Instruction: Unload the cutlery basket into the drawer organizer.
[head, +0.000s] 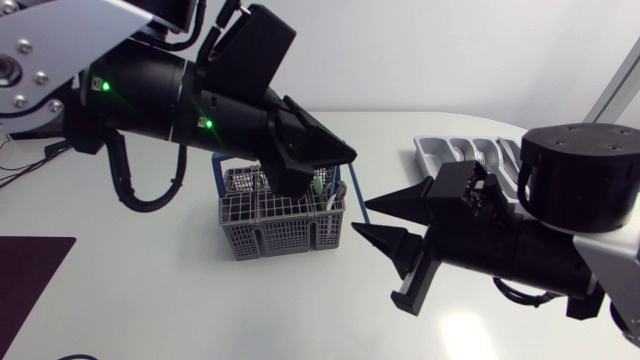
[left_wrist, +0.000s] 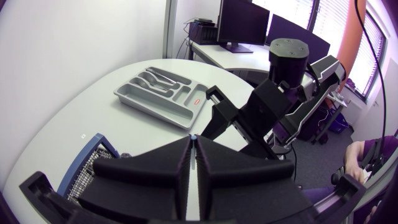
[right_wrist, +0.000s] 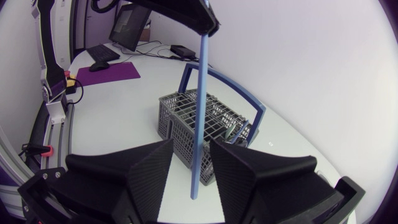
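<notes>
Left fingers (left_wrist: 155, 171) are pressed together on the upper end of a thin blue utensil (right_wrist: 199, 112); only its tip shows at the seam of the left gripper (left_wrist: 194, 142). The utensil hangs down from there, lifted out of the basket, right of centre in the head view (head: 357, 200). Its shaft passes between the spread fingers (right_wrist: 134, 168) of my right gripper (right_wrist: 191, 149), and I see a gap on both sides, so no contact yet. The cutlery basket (head: 270, 235) sits at centre frame on the white table (head: 150, 290), just beside and below the utensil, with more pieces (head: 322, 187) standing in it. The drawer organizer (head: 450, 150) lies at upper right, behind the right arm, with spoons (left_wrist: 152, 79) already in one compartment. My reading is that this is a mid-air handover, left to right. Next, I should close the right fingers squarely on the shaft and confirm the grip. Only then should I open the left, as the utensil is slim and could slip or swing.
</notes>
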